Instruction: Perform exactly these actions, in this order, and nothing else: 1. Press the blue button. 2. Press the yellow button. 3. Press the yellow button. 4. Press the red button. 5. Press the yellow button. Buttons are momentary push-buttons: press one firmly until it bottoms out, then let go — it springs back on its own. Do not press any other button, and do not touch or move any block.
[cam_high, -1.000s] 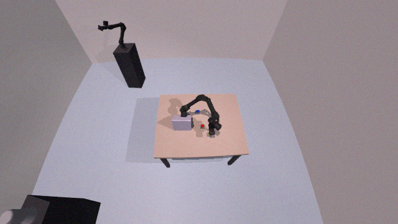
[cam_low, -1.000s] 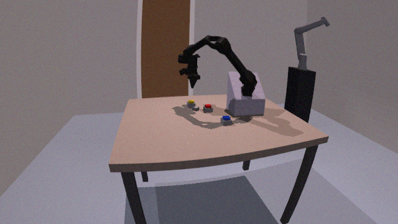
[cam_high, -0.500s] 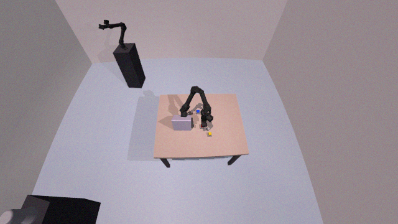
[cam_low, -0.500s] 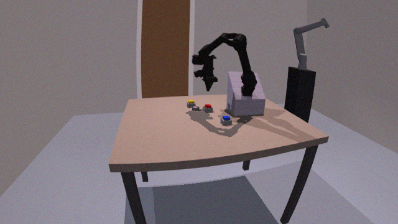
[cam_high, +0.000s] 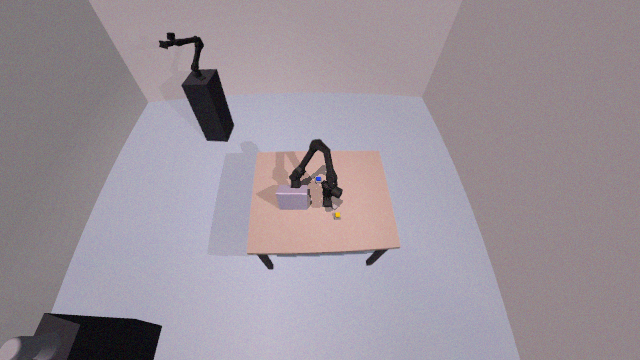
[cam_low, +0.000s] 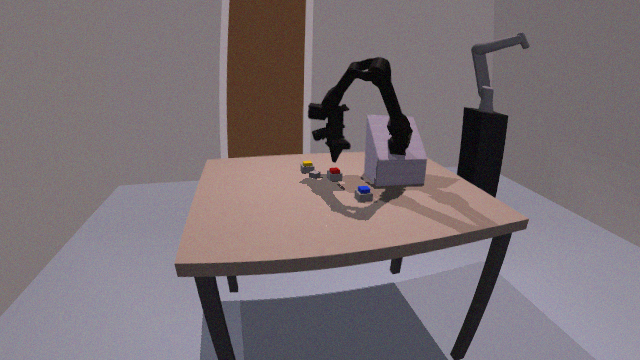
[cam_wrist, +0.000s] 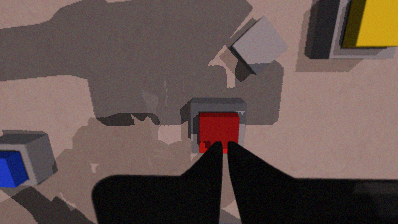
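Note:
The red button (cam_low: 334, 171) (cam_wrist: 219, 128) sits in its grey housing, its cap raised. My gripper (cam_low: 334, 160) (cam_wrist: 224, 147) is shut with nothing between the fingers. Its tips are a little above the red button in the exterior view and overlap the cap's near edge in the wrist view. The yellow button (cam_high: 338, 215) (cam_low: 307, 164) (cam_wrist: 379, 22) is at the upper right of the wrist view. The blue button (cam_high: 318, 179) (cam_low: 364, 190) (cam_wrist: 11, 170) is at the left of the wrist view. The arm hides the red button in the top view.
A small grey block (cam_low: 314, 174) (cam_wrist: 260, 44) lies between the red and yellow buttons. A pale lilac slanted box (cam_high: 293, 198) (cam_low: 400, 171) stands beside the arm's base on the wooden table (cam_high: 280, 235) (cam_low: 260, 235).

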